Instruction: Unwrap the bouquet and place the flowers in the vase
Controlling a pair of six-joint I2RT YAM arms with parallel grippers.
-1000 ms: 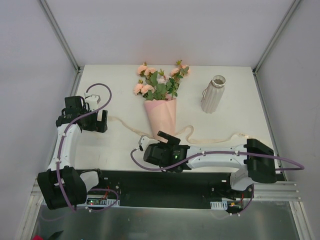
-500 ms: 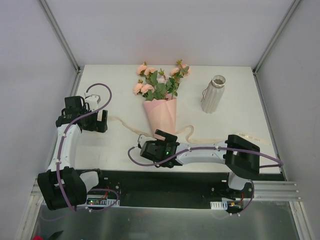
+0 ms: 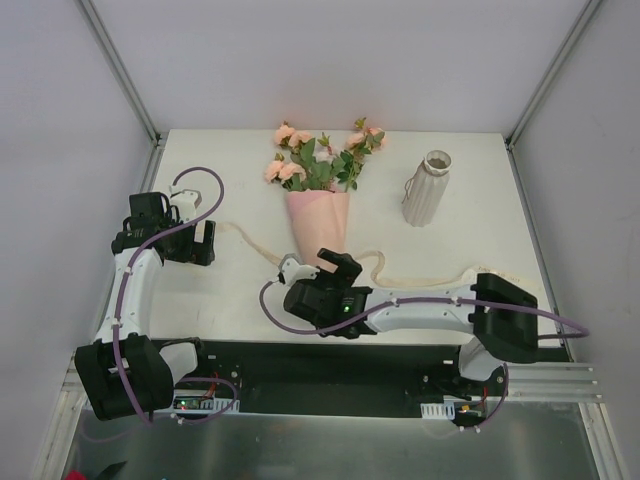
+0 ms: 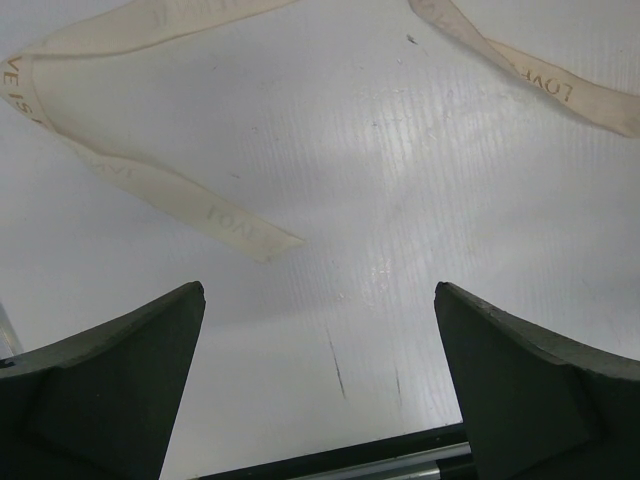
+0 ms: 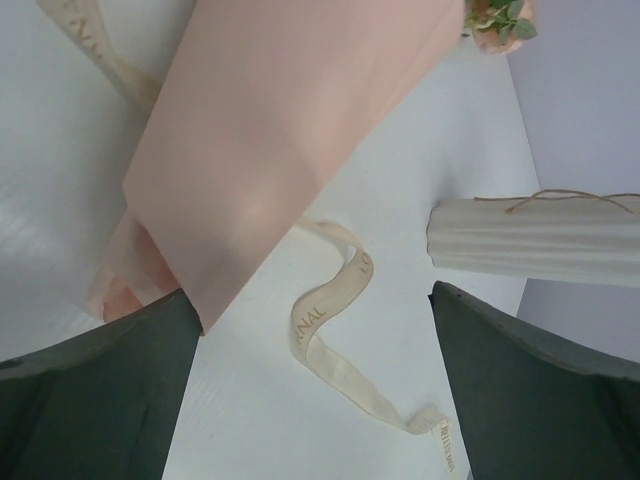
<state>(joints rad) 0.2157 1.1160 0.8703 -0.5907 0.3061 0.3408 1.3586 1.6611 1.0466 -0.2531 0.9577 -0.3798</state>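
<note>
Right gripper (image 3: 322,266) jaws spread, holding nothing. Bouquet (image 3: 318,215) lies just ahead, cone tip nearest, by its left finger, long axis running straight away, blooms far. Left gripper (image 3: 198,242) also spread, well apart.

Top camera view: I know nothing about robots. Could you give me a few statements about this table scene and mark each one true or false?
1. The flowers stand in the vase. False: they are wrapped in the pink paper cone, lying on the table.
2. The cream ribbon lies loose on the table. True.
3. The vase is to the left of the bouquet. False: it is to the right, apart from it.
4. The right pincer is open at the cone's narrow end. True.
5. The left pincer grips the ribbon. False: it is open over bare table, with the ribbon lying ahead of it.
</note>
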